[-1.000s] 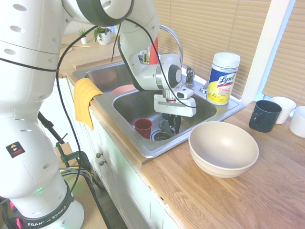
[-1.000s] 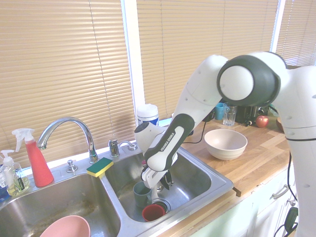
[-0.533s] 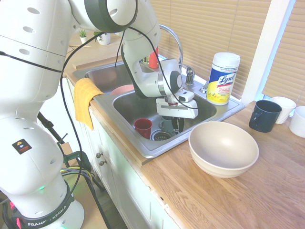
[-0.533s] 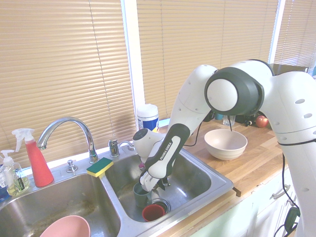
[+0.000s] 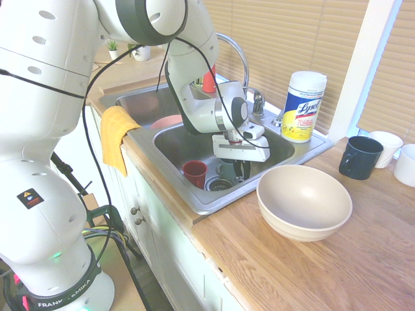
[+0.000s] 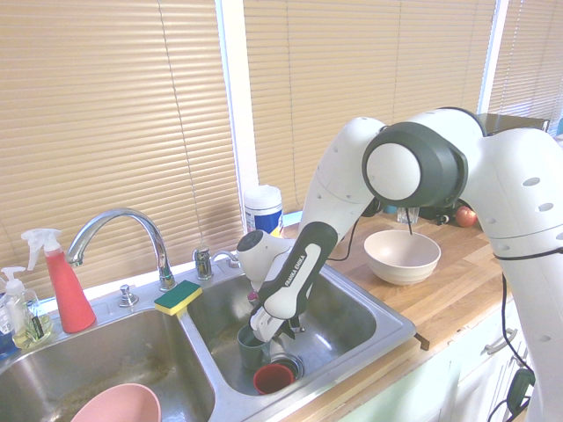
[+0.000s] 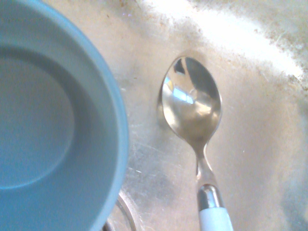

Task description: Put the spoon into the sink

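In the first exterior view, the sink runs along the worktop edge, a red cup at 9 o'clock of the claw. The basin walls crowd the claw, which is low inside beside a teal cup. Its fingers are clamped together on the spoon, whose bowl hangs over the basin floor.

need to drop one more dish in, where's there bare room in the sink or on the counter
The right basin is crowded round the drain: red cup, teal cup, spoon and pincer. Its floor toward the sponge is bare. The left basin is bare apart from the pink bowl. Wood in front of the beige bowl is free.
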Controlling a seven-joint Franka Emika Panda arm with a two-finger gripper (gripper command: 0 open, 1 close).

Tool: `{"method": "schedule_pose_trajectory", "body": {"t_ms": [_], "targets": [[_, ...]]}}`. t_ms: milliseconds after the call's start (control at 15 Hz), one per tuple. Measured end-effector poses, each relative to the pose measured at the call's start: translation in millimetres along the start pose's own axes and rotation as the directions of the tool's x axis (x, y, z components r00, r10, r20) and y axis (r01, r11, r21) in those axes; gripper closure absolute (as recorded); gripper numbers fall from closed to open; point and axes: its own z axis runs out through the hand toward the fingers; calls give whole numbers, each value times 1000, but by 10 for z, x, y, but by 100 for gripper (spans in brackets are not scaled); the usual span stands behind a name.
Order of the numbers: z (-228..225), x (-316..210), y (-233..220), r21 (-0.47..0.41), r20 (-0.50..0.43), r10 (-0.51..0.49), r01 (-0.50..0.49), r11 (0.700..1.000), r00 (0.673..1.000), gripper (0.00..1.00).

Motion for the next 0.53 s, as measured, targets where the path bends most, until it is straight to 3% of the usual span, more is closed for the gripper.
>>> {"method": "schedule_pose_trajectory", "body": {"t_ms": [533], "targets": [[-42,29,57,9,-14,6,-6,1000,1000,0]]}}
